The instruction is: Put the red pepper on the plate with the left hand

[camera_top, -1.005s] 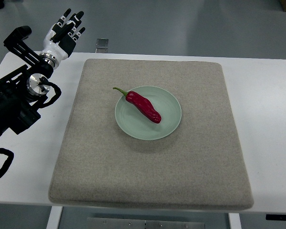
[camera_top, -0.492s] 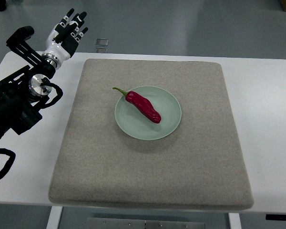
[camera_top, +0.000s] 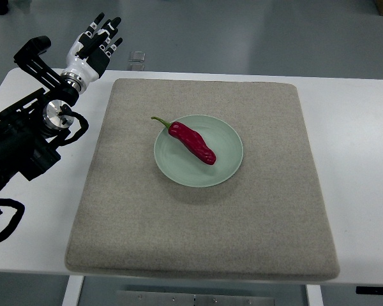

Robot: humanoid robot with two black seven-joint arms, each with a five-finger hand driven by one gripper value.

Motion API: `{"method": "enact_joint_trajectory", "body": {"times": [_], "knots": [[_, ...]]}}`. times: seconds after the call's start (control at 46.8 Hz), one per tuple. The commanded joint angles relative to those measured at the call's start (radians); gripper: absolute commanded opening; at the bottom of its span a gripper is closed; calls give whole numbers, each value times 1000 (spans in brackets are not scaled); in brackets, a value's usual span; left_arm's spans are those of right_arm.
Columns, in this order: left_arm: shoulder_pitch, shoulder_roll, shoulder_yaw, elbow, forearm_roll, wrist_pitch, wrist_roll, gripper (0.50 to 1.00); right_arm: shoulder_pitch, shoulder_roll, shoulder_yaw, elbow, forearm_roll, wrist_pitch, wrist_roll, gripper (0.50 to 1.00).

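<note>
A red pepper (camera_top: pixel 193 143) with a green stem lies on the pale green plate (camera_top: pixel 226 167), running from its upper left toward the centre. The plate rests in the middle of a grey felt mat (camera_top: pixel 204 223). My left hand (camera_top: pixel 97 39) is up at the far left corner, beyond the table's back edge and well away from the plate. Its fingers are spread and hold nothing. The black left arm (camera_top: pixel 25 137) reaches in from the left edge. No right arm shows.
The mat lies on a white table (camera_top: pixel 357 146). A small clear object (camera_top: pixel 136 58) sits at the table's back edge near the hand. Grey floor lies beyond.
The left hand has drifted slightly to the right and toward the table. The pepper and plate have not moved.
</note>
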Motion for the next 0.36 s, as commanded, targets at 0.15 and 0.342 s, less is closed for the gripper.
{"method": "enact_joint_trajectory", "body": {"times": [0.15, 0.342], "knots": [[0, 0, -2, -1, 0, 2, 0, 992, -6, 0, -6, 14, -8, 5, -5, 928], [0, 0, -2, -1, -2, 2, 1, 992, -9, 0, -6, 17, -6, 5, 1, 928]]}}
